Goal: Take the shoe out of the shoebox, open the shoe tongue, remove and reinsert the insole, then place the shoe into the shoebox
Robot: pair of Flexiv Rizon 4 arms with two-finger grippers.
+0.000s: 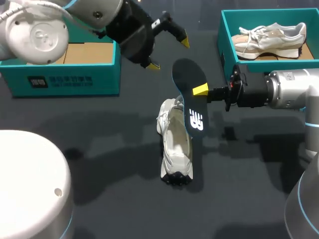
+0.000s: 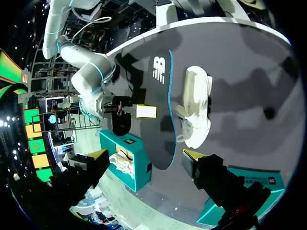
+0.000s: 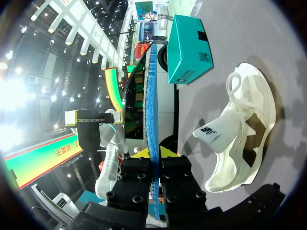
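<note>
The right pincer (image 1: pixel 201 90) is clamped on the insole (image 1: pixel 188 74), held over the shoe (image 1: pixel 174 145) at frame centre; the left pincer (image 1: pixel 168 54), upper middle, gapes empty. Removal looks done; next, reinsertion, toe first

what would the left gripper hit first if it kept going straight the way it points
Most likely the insole, held by the right gripper straight ahead of the open left gripper. Depth is unclear; the white shoe lies beyond it.
</note>
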